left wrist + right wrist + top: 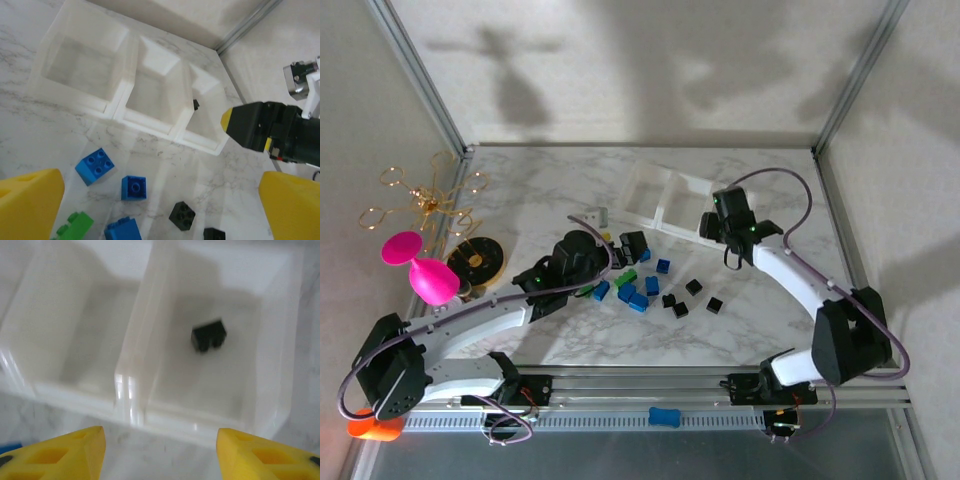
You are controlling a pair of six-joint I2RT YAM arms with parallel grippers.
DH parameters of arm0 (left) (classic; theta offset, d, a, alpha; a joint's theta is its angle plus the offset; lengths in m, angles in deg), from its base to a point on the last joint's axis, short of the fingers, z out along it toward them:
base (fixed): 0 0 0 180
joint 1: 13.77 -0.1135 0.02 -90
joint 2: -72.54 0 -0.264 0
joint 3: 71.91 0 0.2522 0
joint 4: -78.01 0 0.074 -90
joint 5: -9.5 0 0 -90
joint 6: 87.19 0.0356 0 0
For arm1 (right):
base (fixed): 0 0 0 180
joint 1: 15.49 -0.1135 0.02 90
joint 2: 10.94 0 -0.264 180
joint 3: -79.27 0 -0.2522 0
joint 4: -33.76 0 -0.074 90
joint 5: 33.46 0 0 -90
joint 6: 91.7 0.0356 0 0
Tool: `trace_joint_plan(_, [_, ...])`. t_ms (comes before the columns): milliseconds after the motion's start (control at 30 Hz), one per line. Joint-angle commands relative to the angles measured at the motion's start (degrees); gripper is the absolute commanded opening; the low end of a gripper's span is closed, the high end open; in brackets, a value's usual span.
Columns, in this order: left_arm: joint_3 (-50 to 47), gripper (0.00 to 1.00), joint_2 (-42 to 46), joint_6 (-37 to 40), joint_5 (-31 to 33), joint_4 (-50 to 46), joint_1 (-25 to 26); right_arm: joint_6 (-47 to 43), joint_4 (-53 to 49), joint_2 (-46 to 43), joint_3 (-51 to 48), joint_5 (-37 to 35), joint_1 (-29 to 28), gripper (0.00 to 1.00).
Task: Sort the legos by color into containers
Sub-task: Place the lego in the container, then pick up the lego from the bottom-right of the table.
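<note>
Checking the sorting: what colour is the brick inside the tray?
The brick is black; right wrist view shows it best.

Showing a tray [663,223] of three bins sitting toward the far side of the table [620,342], one brick [208,335] lying in the right-end bin, loose bricks [638,301] lying scattered just in front.

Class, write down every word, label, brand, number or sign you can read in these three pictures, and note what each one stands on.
None can be read.
The blue bricks, the black brick in the end bin and the white tray bear no print that shows.
A small yellow patch on the black body of the right tool is too small to tell whether it holds any text.
</note>
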Motion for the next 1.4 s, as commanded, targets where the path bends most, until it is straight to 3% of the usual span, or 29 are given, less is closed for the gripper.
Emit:
trace_joint_plan(0, [-2.0,1.0,1.8,-1.6,-1.0,-2.2,1.3,7.1,-7.1,-4.4,-4.1,-0.7,-2.9,0.64])
trace_joint_plan(300, [-4.3,1.0,1.7,-3.7,-0.3,-2.8,4.9,26.1,-15.1,-11.8,-14.8,-3.6,-14.7,0.71])
trace_joint_plan(500, [-4.7,0.99,0.5,-4.2,0.2,-2.4,6.0,32.1,-16.0,-11.2,-18.3,-4.4,-19.1,0.74])
trace_joint_plan(1367, [-4.5,1.0,0.8,-4.1,1.9,-3.8,6.3,29.7,-7.2,-4.6,-21.7,-5.5,-19.4,0.38])
